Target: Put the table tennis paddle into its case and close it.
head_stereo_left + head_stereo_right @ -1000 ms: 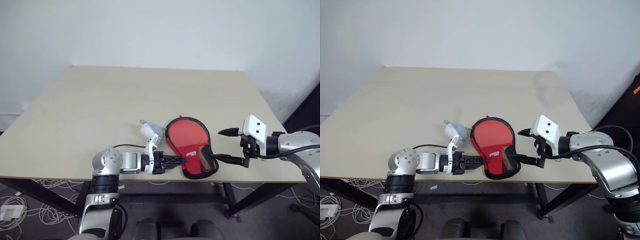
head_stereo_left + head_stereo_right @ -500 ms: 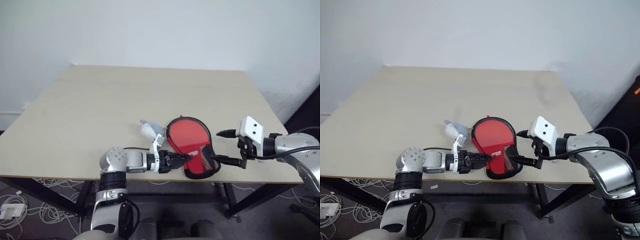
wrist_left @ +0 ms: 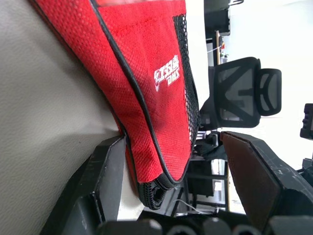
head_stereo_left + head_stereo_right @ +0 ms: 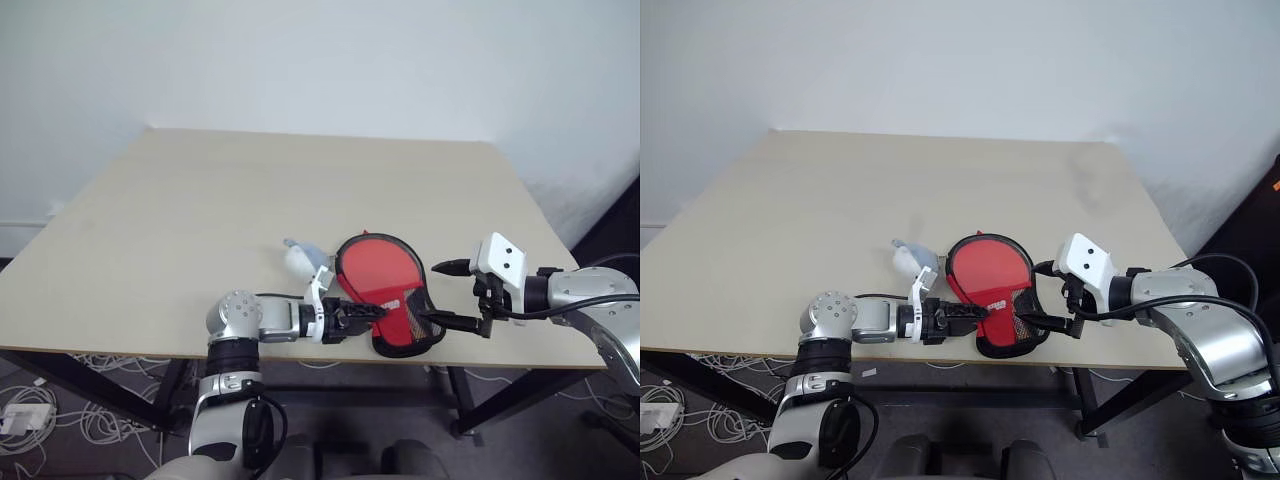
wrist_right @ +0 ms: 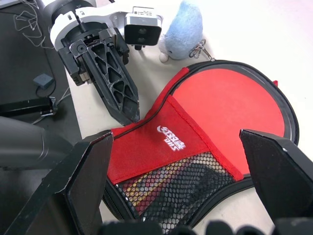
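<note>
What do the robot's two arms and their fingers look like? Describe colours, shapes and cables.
Both arms have rounded silver joint housings, with black cables running along them. The left gripper has a white bracket at its wrist and black tapered fingers with a triangular lattice pattern. The right gripper carries a white angular block with two small dark holes, ahead of pointed black fingers.

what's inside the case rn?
The case holds the paddle, its red face showing through the clear window of the round end. The handle is covered by the flap and mesh.

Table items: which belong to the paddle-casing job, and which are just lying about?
Job:
- case, unzipped
- table tennis paddle, red face inside the case
- left gripper, fingers astride the case's narrow end
- right gripper, open at the case

- small blue plush toy, clipped to the case

Lying about:
- nothing
</note>
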You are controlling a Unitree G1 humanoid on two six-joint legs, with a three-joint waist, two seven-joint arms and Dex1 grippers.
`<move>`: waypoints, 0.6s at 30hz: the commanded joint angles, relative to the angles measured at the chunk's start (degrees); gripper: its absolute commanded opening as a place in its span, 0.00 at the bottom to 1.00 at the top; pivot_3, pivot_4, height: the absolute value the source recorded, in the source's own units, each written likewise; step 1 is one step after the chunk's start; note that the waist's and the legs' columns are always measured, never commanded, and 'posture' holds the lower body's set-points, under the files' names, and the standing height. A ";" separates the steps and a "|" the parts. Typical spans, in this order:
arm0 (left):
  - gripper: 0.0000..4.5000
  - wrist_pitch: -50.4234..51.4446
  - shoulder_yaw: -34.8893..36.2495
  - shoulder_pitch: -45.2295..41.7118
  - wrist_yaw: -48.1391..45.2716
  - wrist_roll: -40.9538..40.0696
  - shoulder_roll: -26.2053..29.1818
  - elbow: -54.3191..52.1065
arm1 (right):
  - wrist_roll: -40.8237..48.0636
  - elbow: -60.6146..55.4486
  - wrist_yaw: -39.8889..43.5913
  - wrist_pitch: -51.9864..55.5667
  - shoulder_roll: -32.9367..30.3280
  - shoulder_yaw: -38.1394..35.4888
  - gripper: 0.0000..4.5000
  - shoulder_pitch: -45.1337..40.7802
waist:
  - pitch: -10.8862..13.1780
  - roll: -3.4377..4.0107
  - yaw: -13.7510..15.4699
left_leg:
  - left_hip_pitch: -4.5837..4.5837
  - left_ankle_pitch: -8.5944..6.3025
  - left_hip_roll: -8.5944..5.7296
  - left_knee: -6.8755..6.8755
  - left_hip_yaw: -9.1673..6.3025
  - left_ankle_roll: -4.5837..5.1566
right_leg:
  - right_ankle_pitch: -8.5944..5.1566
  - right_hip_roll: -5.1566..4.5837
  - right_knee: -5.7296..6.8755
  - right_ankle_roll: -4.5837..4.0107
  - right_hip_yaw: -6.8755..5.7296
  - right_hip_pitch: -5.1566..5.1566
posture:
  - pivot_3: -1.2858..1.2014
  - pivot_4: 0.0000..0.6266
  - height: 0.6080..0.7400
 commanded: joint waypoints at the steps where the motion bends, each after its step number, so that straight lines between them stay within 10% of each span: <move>1: 0.74 1.11 -2.75 -0.11 2.12 3.10 -0.01 0.66 | 0.71 -1.68 -0.46 -0.04 0.32 -1.04 1.00 -0.59 | -0.01 0.00 0.00 | 0.00 0.00 0.00 0.00 -0.01 0.00 | 0.00 0.00 0.00 0.00 -0.01 0.00 | 0.52 0.00 1.00; 18: 0.74 1.15 -5.64 -6.00 9.01 9.75 0.23 7.79 | 0.67 -2.31 -1.20 0.56 0.89 -1.22 1.00 -0.71 | -0.25 0.24 0.03 | 0.06 -0.09 -0.17 0.16 -0.29 -0.15 | 0.00 0.00 -0.03 0.02 -0.06 0.13 | 0.52 0.00 1.00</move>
